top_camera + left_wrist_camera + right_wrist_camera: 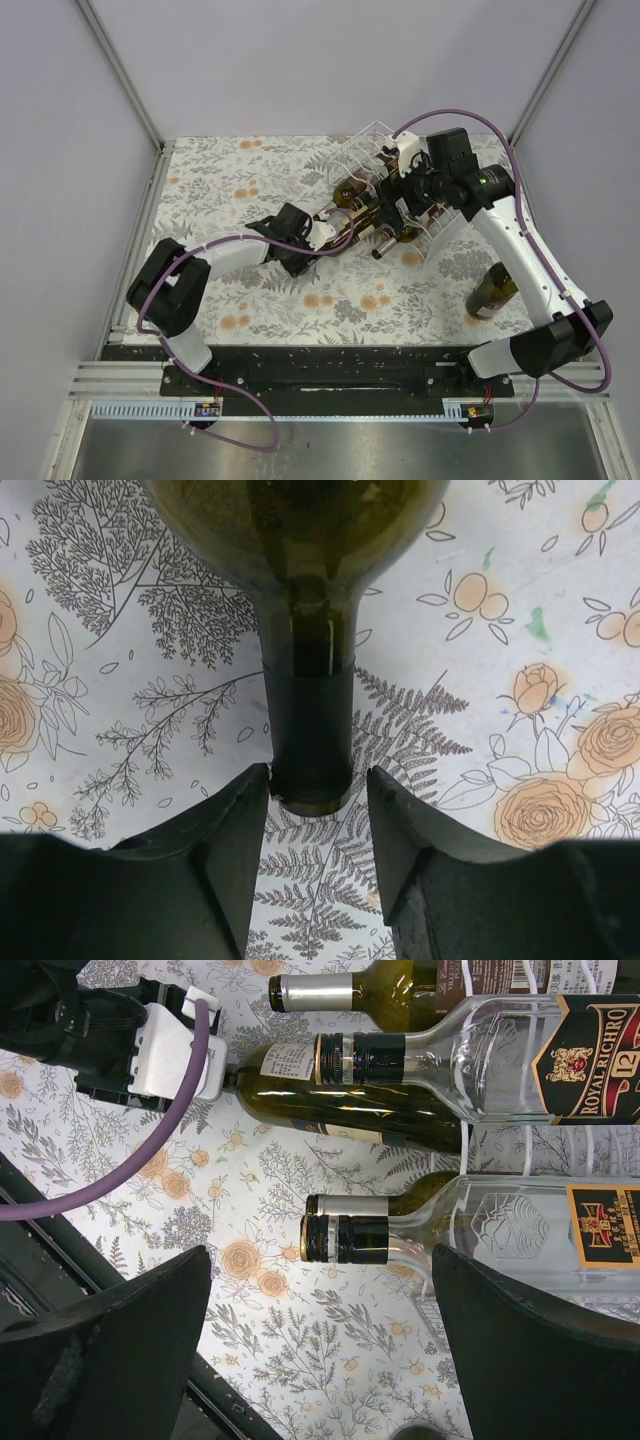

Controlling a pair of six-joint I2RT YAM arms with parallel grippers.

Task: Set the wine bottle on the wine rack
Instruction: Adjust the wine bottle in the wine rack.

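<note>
On wine rack — bottles lying side by side

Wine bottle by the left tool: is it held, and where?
Not clamped: left tool straddles the wine bottle at its neck end, a gap beside one finger.

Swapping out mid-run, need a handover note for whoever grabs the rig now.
Left tool: astride the green bottle's neck, gap on one side, not clamped.
Right tool: open, empty, over the racked bottles.
Green bottle lies neck-out at the rack's front; seated or not, can't tell.
Another bottle stands apart, at right.
Left to do: grip, seat green bottle if needed, probably then the standing one.
</note>
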